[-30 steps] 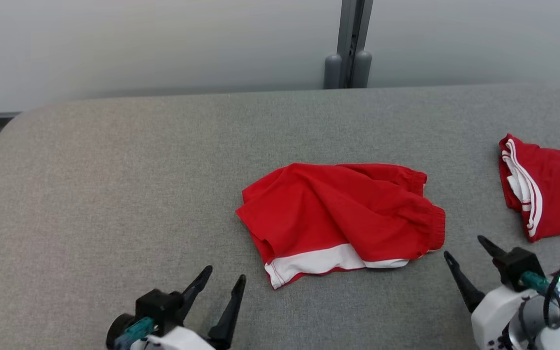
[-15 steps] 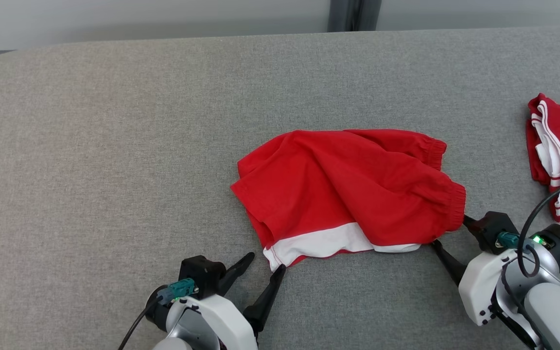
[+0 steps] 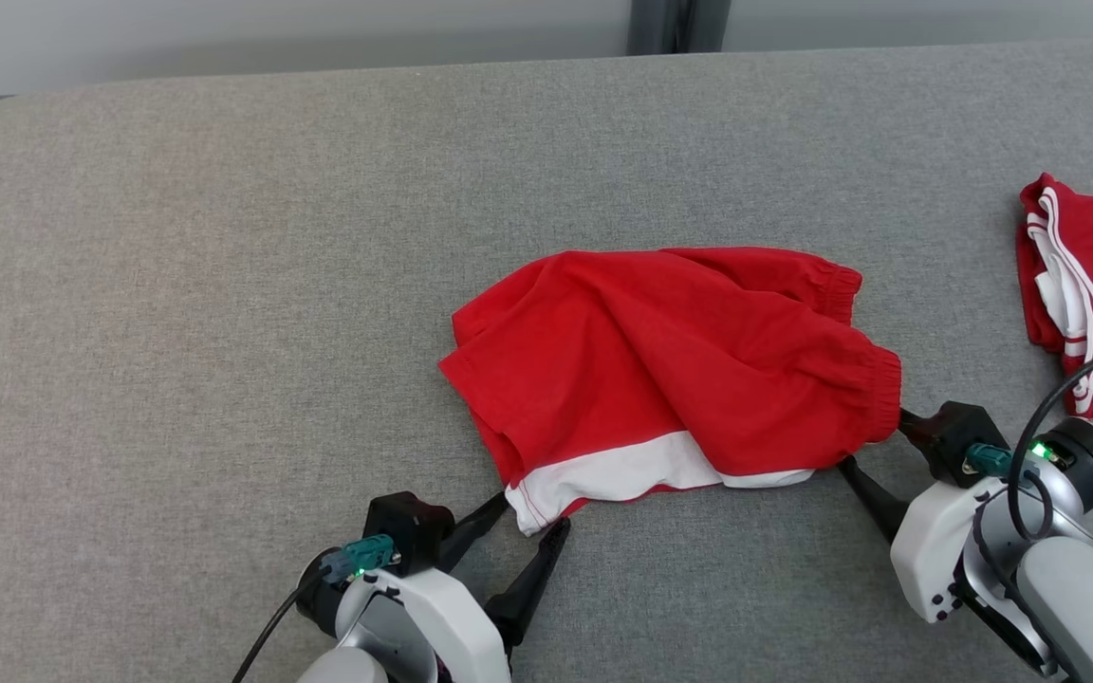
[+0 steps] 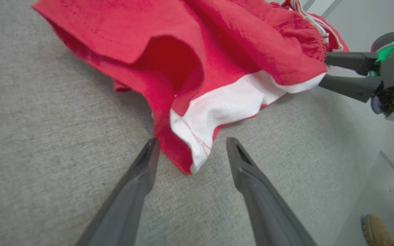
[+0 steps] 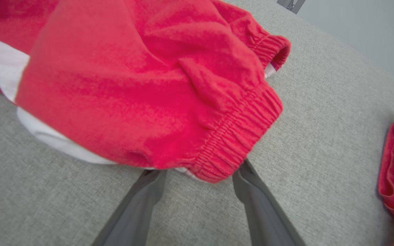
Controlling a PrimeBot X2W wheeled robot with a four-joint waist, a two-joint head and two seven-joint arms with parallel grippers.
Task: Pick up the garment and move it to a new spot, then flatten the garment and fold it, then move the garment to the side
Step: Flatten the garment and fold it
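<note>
Red cloth: rumpled red cloth shorts [image 3: 670,370] with a white lining and a gathered waistband lie in a heap mid-way across the grey woven padded surface [image 3: 224,285], and no part of them is lifted.
Neighbour: a folded red garment with white stripes [image 3: 1078,294] sits at the shorts' 2 o'clock, well apart.
Step in hand: from where I stand this looks like the very first step, the pick-up before the move to a new spot. Both arms are in at the cloth's near edge and nothing is pinched yet.
Left gripper: the left gripper [image 3: 533,512] is at the heap's 7 o'clock with its jaws spread wide. In the left wrist view the white-lined hem corner [image 4: 192,143] pokes into the gap between the two dark fingers [image 4: 139,184], just beside both.
Right gripper: the right gripper [image 3: 872,438] is at the heap's 4 o'clock. Its jaws are parted, one to each side of the elastic waistband [image 5: 238,136], and their tips are tucked beneath its edge. I cannot tell whether they touch it.
Next move: I'd say each gripper needs to pinch down on the edge it straddles, then both rise together so the cloth hangs between them.
Watch for: the hem corner is thin and the waistband bunched. A shallow pinch at either end could slip, or catch only one layer.
</note>
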